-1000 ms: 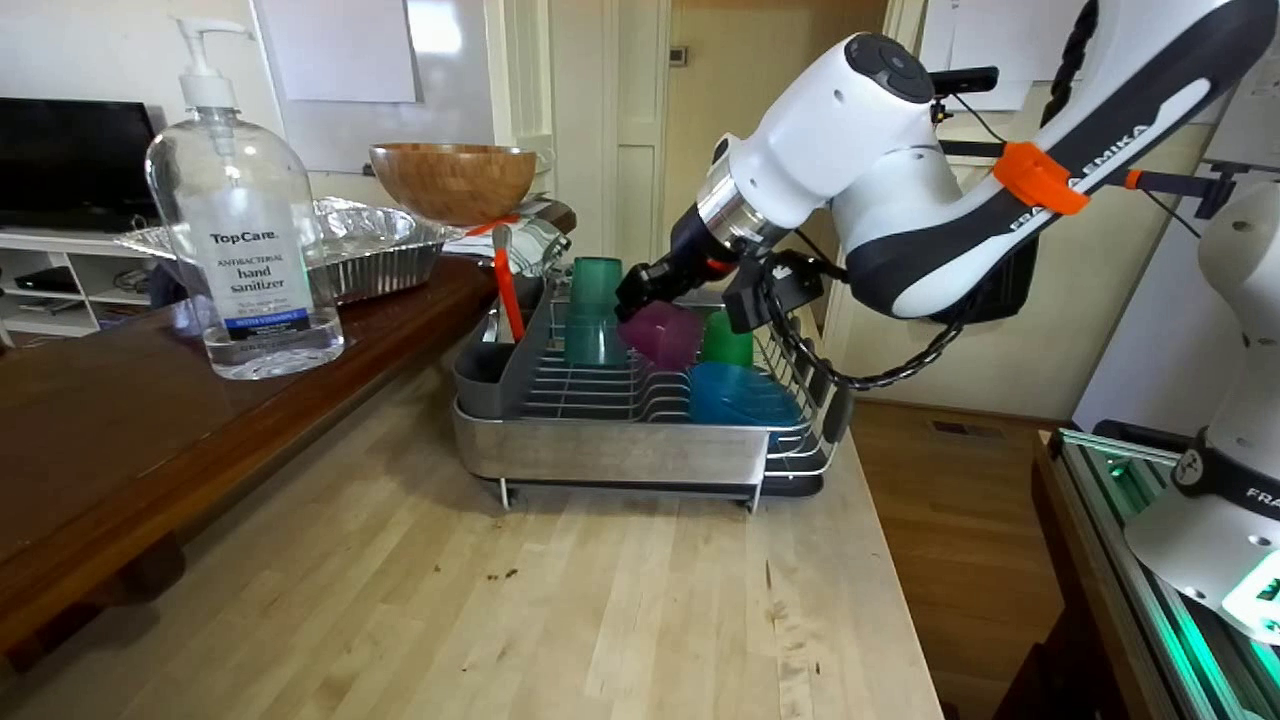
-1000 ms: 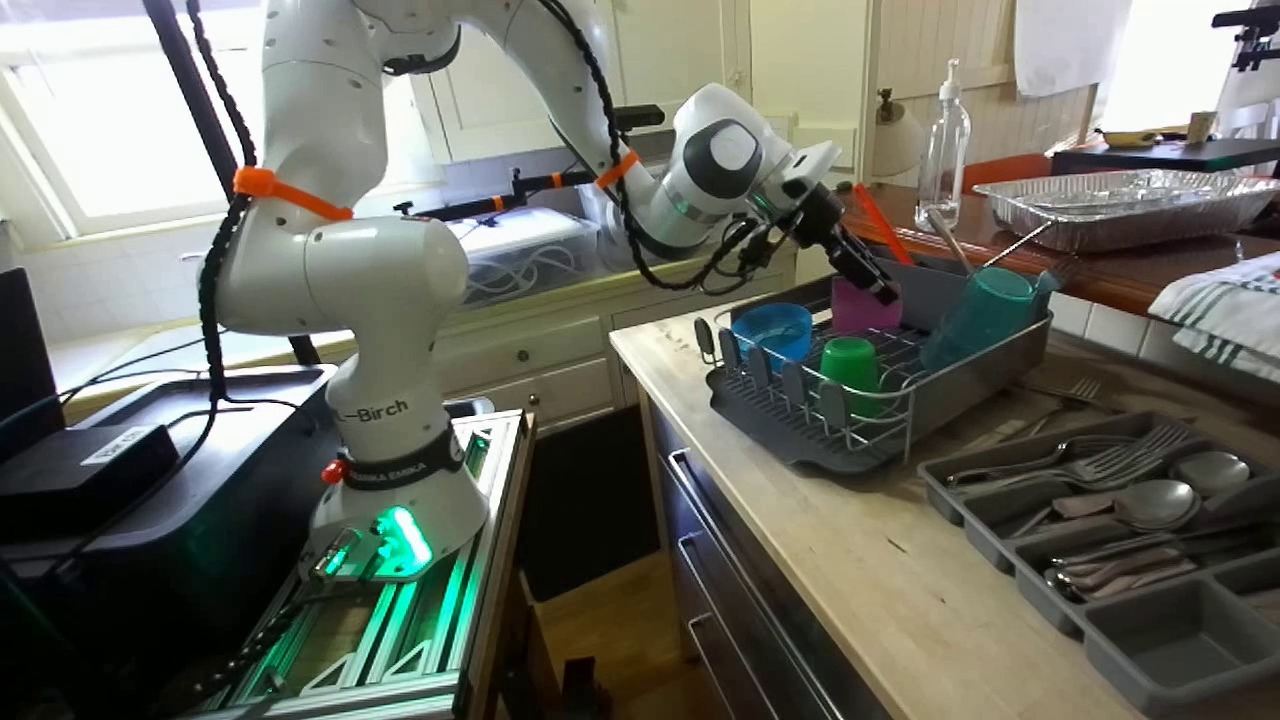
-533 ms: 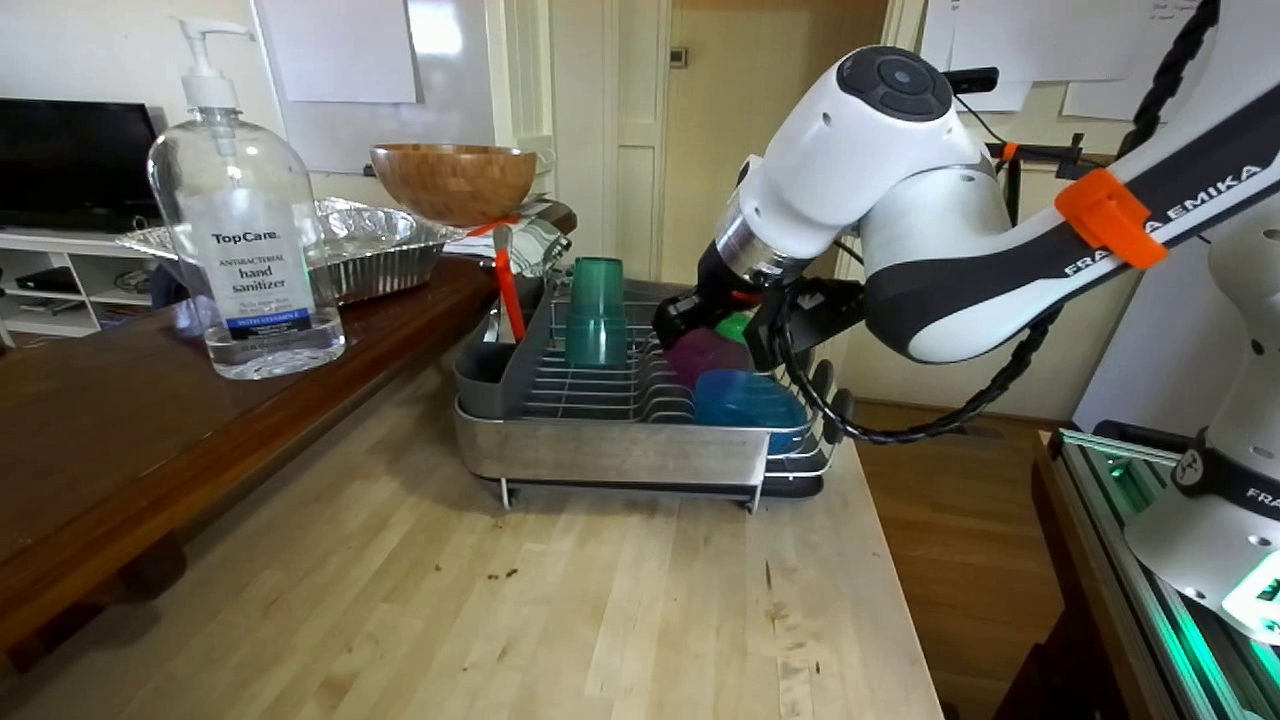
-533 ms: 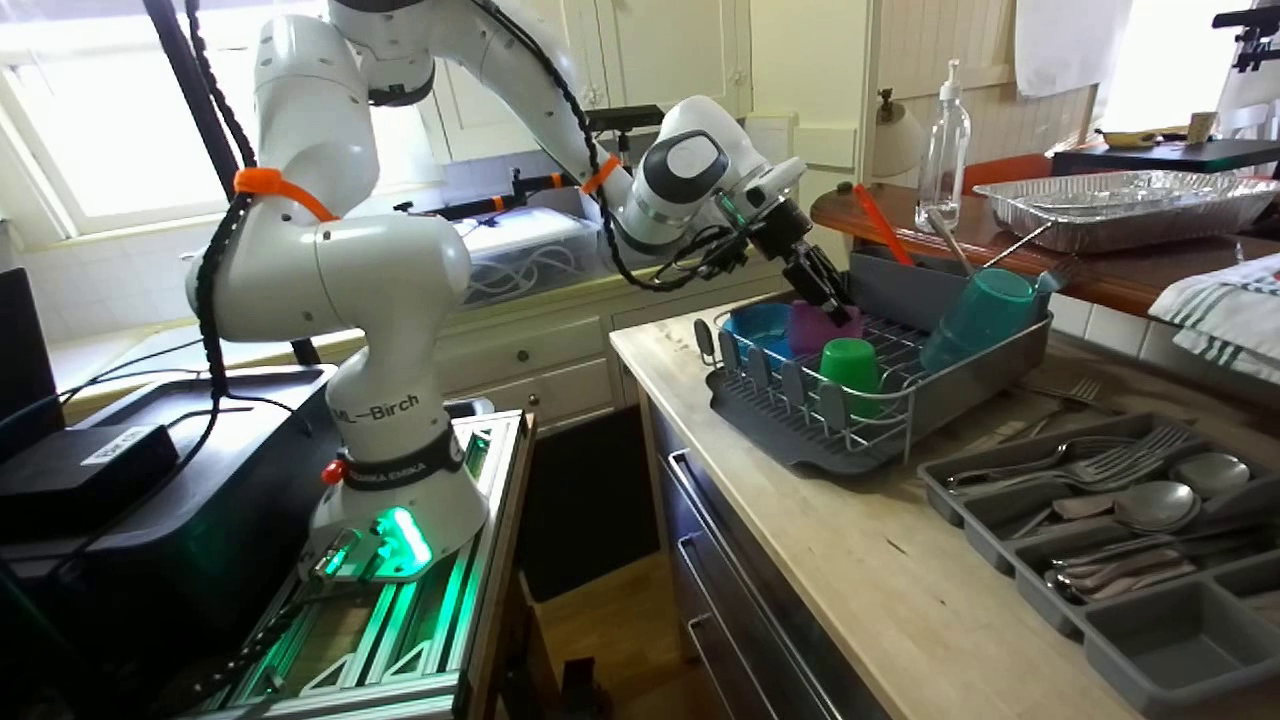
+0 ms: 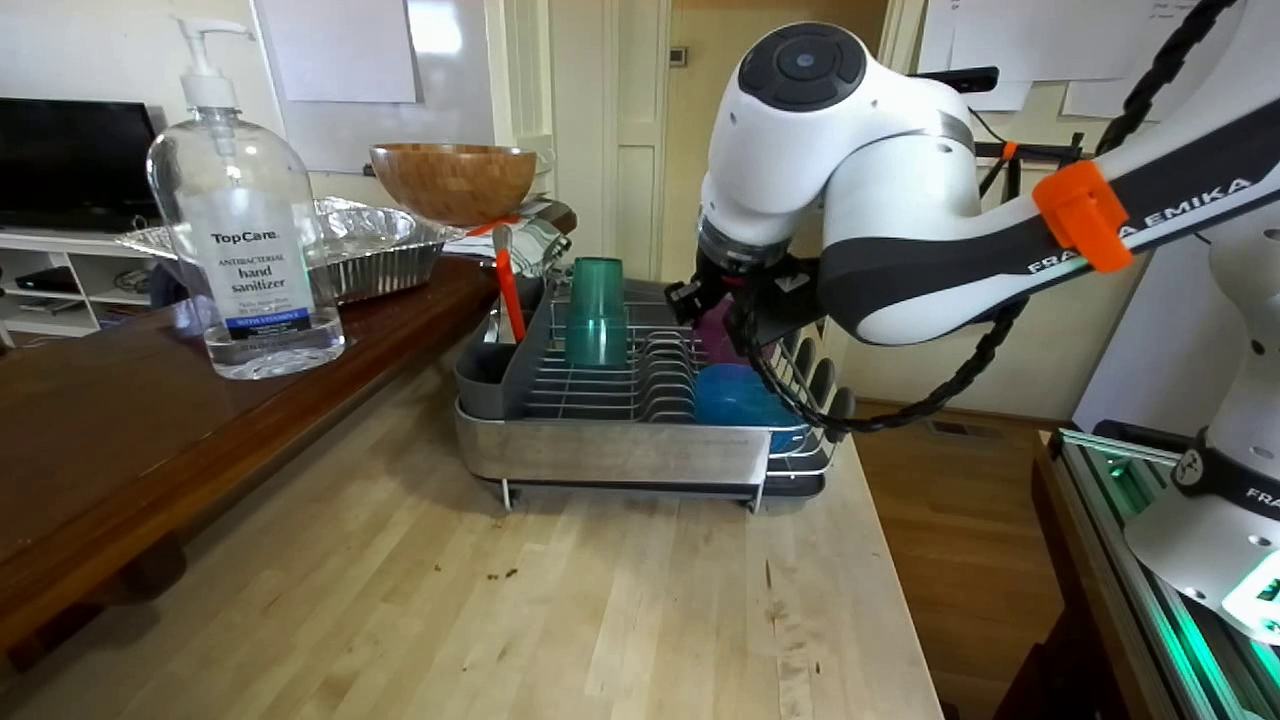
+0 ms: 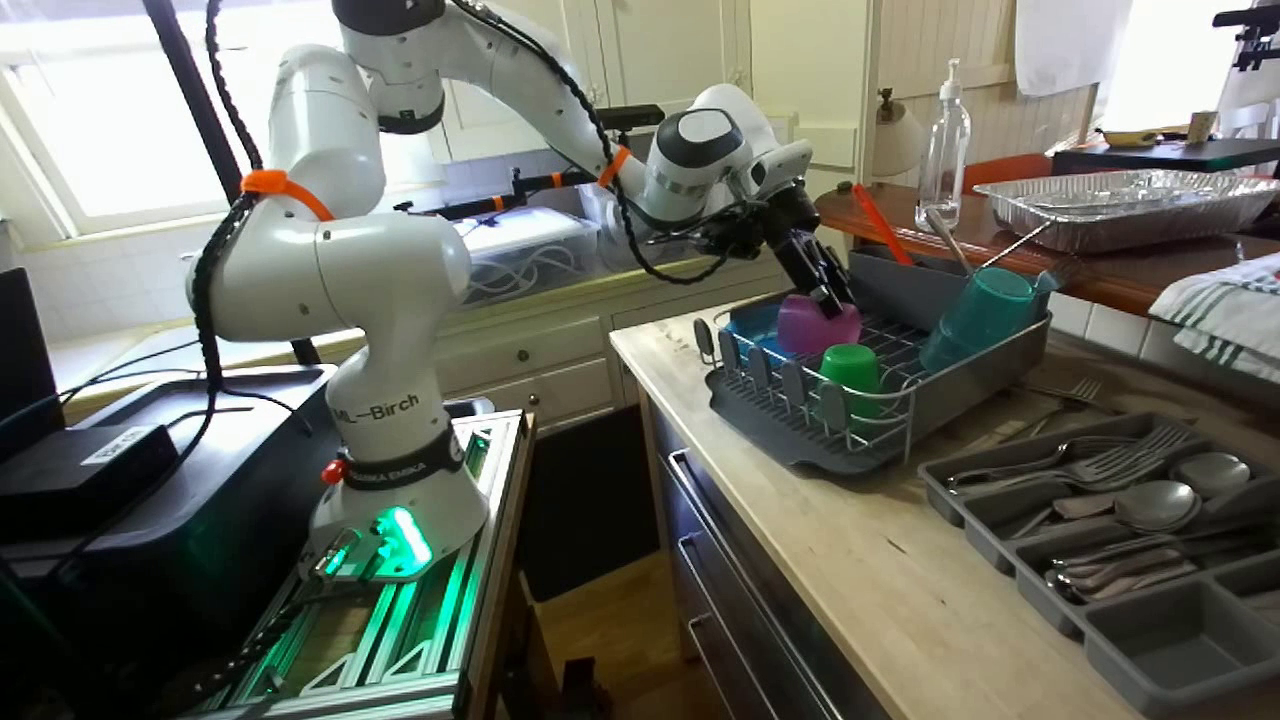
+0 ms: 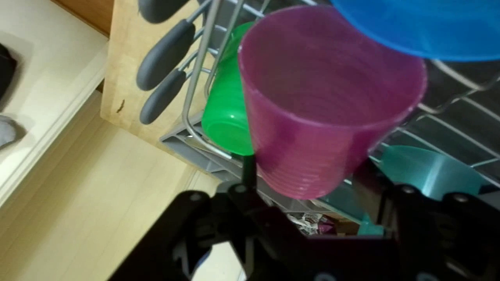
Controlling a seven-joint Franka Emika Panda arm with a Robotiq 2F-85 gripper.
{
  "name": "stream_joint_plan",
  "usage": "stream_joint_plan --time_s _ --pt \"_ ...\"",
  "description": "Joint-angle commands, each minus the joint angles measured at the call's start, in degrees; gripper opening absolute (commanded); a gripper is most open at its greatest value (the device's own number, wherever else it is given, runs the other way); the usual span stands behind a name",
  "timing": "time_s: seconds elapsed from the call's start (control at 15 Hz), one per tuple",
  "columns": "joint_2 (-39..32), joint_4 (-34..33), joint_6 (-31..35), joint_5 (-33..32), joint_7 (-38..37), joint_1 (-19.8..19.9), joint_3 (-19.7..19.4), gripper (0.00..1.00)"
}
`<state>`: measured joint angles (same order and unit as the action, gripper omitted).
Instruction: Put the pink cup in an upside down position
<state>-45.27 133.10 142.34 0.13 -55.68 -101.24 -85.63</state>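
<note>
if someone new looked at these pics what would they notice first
Probably the white robot arm, stretched from its green-lit base to the dish rack in an exterior view. In the wrist view the pink cup fills the middle, gripped between the jaws. Next, perhaps, the clear hand sanitizer bottle on the brown table, large at the left of an exterior view.

This looks like a home kitchen: a dish rack [image 5: 620, 450] and a cutlery tray [image 6: 1170, 625] stand on a butcher-block counter [image 5: 620, 610], with cream cupboards [image 6: 680, 50] and drawers [image 6: 565, 348] beyond. A foil roasting pan [image 6: 1110, 228], a striped dish towel [image 6: 1230, 302] and a wooden bowl [image 5: 455, 185] are nearby; a television [image 5: 70, 165] on white shelves [image 5: 40, 241] stands farther off.
</note>
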Motion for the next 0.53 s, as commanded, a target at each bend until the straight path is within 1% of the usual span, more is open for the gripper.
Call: stream_joint_plan --time_s 0.0,0.27,0.33,0.4,0.47 --pt "-4.56 -6.8 -8.85 -2.22 -1.72 3.41 1.24 0.38" --pt "-7.36 -15.56 -17.46 -7.04 -1.9 8.94 3.35 0.38" --pt "-7.26 -17.44 -18.66 -8.49 -1.45 10.05 4.06 0.38" --pt "-5.33 -18.38 -17.49 -9.75 0.56 11.19 5.2 0.38" --pt "-2.21 -17.6 -12.07 -10.24 2.29 11.79 6.26 0.38"
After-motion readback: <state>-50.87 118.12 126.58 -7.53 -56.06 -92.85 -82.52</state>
